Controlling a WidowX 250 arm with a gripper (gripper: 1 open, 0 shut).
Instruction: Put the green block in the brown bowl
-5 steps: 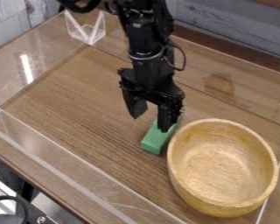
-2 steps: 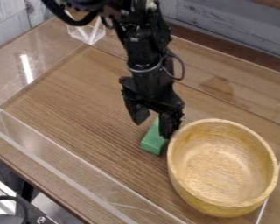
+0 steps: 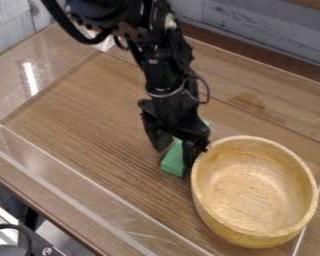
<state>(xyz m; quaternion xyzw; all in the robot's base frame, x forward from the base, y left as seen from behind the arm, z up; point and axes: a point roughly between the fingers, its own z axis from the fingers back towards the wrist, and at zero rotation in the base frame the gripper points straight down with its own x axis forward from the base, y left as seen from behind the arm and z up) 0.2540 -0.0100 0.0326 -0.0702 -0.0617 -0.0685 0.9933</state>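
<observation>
Straddling green block (image 3: pixel 172 160), tool (image 3: pixel 174 150) released, brown bowl (image 3: pixel 254 188) beside, no legible writing.

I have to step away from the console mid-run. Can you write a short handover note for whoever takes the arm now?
Gripper: open, pointing down, fingers straddling the green block; no grip yet.
Green block: lying on the wooden table, just left of the brown bowl.
Brown bowl: empty, at the near right of the table.
Done: the gripper is lined up over the block.
Left: close on the block, lift it, carry it over the bowl, let go.
</observation>
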